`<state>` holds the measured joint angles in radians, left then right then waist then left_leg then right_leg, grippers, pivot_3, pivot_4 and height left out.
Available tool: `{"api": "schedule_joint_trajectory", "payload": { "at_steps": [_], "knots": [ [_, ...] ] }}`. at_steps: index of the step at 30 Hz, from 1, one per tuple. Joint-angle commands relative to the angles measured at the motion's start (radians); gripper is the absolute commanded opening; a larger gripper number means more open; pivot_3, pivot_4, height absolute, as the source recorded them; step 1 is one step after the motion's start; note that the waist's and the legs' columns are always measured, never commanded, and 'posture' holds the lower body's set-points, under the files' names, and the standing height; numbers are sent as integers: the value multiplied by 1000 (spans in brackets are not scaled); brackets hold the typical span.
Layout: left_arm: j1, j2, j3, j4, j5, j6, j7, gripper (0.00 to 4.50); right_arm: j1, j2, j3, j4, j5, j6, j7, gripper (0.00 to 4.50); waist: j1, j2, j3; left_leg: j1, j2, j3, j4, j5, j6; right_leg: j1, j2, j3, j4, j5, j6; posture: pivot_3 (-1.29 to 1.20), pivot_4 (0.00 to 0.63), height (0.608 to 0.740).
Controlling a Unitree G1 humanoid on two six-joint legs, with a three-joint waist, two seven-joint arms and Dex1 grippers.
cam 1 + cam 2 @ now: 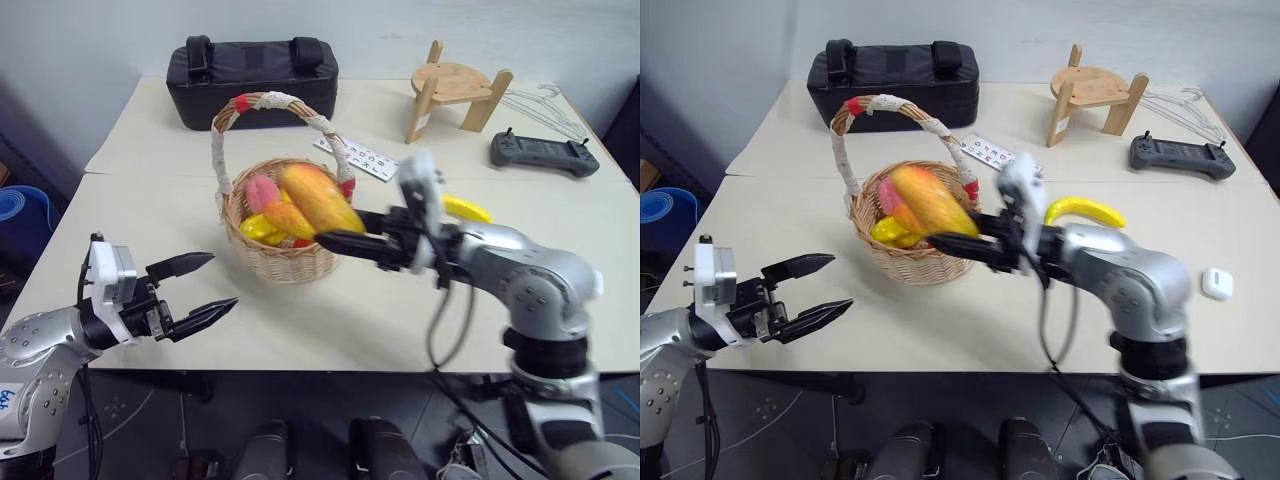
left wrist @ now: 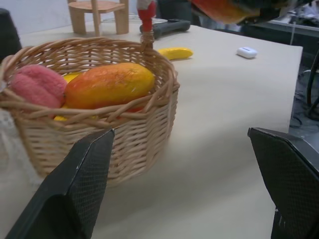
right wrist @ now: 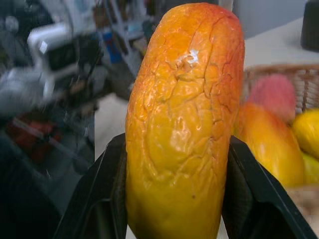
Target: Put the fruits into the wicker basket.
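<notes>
Head view: the right gripper clasps a mango over the wicker basket; the banana lies on the table. Left wrist view: the left gripper gapes, empty. Right wrist view: the mango, gripped midway, is probably light, stiff and slick.

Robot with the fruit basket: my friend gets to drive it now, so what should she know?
Right gripper: shut on a mango, held above the wicker basket.
Left gripper: open, holding nothing, beside the basket.
Done: another mango lies in the basket, with a pink fruit and some yellow ones.
Left: drop the held mango in, then fetch the banana lying on the table behind the right arm.
</notes>
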<state>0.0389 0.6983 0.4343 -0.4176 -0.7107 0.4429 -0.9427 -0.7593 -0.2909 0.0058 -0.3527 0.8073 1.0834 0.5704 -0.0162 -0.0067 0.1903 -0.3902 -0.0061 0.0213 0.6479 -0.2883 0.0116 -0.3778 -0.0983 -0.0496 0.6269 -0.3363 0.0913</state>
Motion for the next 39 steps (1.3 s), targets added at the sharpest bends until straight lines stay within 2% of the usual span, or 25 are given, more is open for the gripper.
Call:
{"api": "schedule_joint_trajectory", "payload": {
  "at_steps": [1, 4, 5, 8, 12, 17, 21, 24, 27, 30, 34, 39],
  "knots": [
    [1, -21, 0, -59, -18, -19, 38, 4500, -66, 93, 31, 60, -87, 25, -193, 1947, -1, 0, 0, 0, -1, 0, 0, 0, 0, 0, 0, 0, 0, 0, 0, 0, 150, 740],
    [-3, -31, -11, -64, -16, -22, 52, 4500, -110, 135, 93, 131, -199, -25, -271, 1947, -8, 0, 0, -1, -1, 0, -1, 0, 1, -1, 0, 0, 1, 0, 0, 0, 150, 740],
    [-4, -34, -15, -63, -14, -24, 55, 4500, -124, 158, 111, 162, -247, -72, -304, 2244, -11, 0, 0, -1, -1, 1, 0, -1, 1, -1, 0, 0, 1, 0, 0, 0, 150, 740],
    [-20, -43, -34, -59, -16, -30, 63, 4500, -150, 210, 122, 194, -250, -82, -291, 3226, -16, 0, 0, -1, -1, 2, -1, 0, 1, -3, 1, 0, 2, 0, 0, 0, 150, 740],
    [-65, -45, -68, -32, -8, -35, 53, 4500, -114, 149, 141, 129, -216, -49, -186, 4489, -16, 0, 0, -2, 0, 5, -1, 0, 1, -9, 1, 0, 13, 0, 0, 0, 150, 740],
    [-126, -37, -107, 12, 5, -44, 29, 4500, 4, -13, 102, -9, -121, -53, 4, 4489, -10, -1, -1, -9, 0, 6, 1, 0, 3, -14, 0, 0, 14, 0, 1, 0, 150, 740],
    [-175, -29, -132, 49, 10, -50, 0, 4500, 190, -192, 25, -179, -37, -130, 195, 4489, -9, -1, -1, -12, 0, 7, 1, 0, 5, -15, 0, 1, 9, 0, 1, 0, 150, 740],
    [-215, -26, -155, 81, 14, -59, -24, 4500, 383, -299, -73, -227, -93, -276, 263, 4489, -7, -1, -1, -12, 0, 7, 1, 0, 5, -14, 1, 0, 8, 0, 1, 0, 150, 740],
    [-258, -24, -177, 107, -1, -46, -46, 4500, 594, -315, -218, -139, -293, -605, 229, 4489, -5, -2, -1, -12, 0, 8, 1, 1, 5, -14, 1, 1, 8, 0, 1, 0, 150, 740],
    [-299, -22, -207, 128, -17, -17, -65, 4500, 728, -278, -386, -17, -339, -810, 212, 4489, 5, -2, -1, -10, 0, 11, 2, 1, 5, -14, 1, 2, 9, 1, 2, 0, 150, 740],
    [-351, -27, -243, 152, -4, -9, -87, 4500, 881, -271, -518, 159, -375, -1006, 256, 4489, 15, -2, -1, -5, 0, 15, 1, 1, 5, -12, 2, 5, 10, 1, 2, 0, 150, 740],
    [-400, -17, -262, 190, 5, -10, -119, 4500, 970, -272, -591, 320, -434, -1169, 221, 4489, 13, -2, -1, 5, 0, 15, -1, 0, 7, -1, 2, 6, 3, 1, 2, 0, 150, 740]
  ]
}}
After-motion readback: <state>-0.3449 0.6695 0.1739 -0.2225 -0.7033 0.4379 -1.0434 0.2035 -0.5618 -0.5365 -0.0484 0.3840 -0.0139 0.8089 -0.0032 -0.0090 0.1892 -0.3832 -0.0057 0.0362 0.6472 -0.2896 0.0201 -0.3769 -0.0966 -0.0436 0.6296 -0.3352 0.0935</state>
